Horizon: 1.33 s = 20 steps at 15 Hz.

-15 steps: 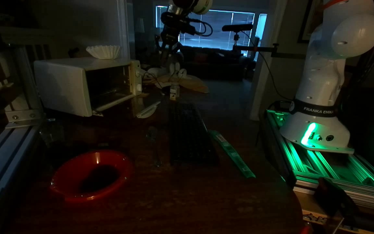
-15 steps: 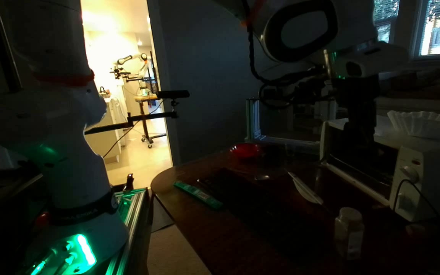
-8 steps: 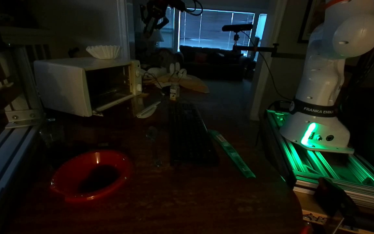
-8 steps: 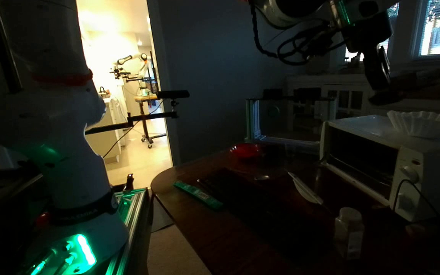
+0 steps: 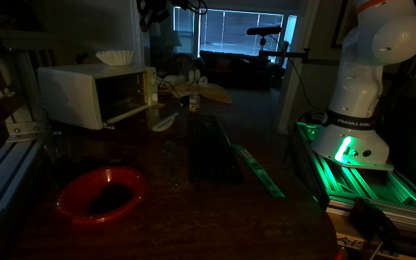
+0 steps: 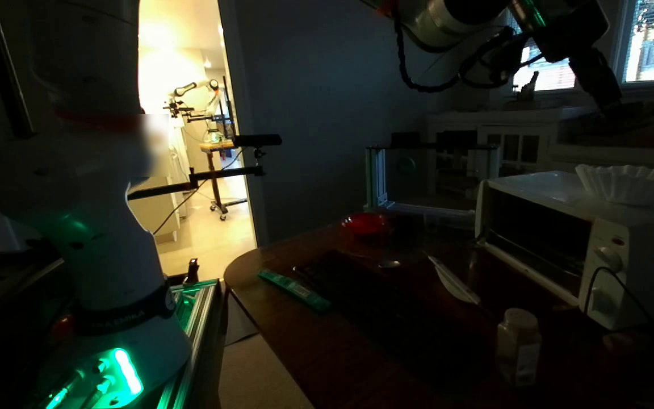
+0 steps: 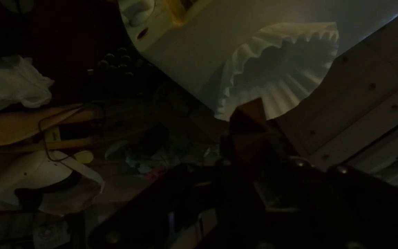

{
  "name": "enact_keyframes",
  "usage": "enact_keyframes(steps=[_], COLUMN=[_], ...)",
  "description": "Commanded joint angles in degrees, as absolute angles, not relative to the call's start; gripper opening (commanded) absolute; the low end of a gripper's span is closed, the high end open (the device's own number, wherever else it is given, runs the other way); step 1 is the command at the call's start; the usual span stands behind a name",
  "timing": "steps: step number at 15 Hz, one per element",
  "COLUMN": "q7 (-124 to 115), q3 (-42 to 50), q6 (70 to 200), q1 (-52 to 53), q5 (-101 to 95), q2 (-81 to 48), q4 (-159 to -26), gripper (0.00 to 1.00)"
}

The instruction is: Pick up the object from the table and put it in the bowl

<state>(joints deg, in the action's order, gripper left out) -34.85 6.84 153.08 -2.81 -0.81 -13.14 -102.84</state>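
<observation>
Reddish-brown wedge [image 7: 250, 129], presumed task object | in tool [image 7: 249, 152]; jaws appear closed on it, light poor | tip exposed, perhaps for clean release | held high, likely to clear fluted cup [image 7: 278, 69] and oven [image 5: 65, 95] | red bowl [image 5: 81, 195] stands well apart on surface [image 5: 208, 224]

You're in a home, as far as the gloom lets you judge: a sofa [image 5: 242, 76] shows below window blinds [image 5: 226, 34] at upper centre in an exterior view, and a toaster oven [image 5: 79, 94] sits on your wooden table [image 5: 193, 224] at left.
</observation>
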Motion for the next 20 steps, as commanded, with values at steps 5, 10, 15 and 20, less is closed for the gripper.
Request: enact_keyframes(steps=[5, 10, 15, 20], q7=[-34.41, -33.46, -31.77, -29.49], q3=[7.68, 7.07, 6.88, 6.59], q6=[153.03, 152.80, 151.77, 151.60], q1=[-2.15, -2.31, -2.08, -1.84], q5=[-0.30, 1.35, 2.09, 2.93], q2=[-12.96, -17.86, -24.54, -30.10], q4=[-102.70, -98.17, -90.10, -83.93], gripper=[0.06, 0.06, 0.06, 0.06])
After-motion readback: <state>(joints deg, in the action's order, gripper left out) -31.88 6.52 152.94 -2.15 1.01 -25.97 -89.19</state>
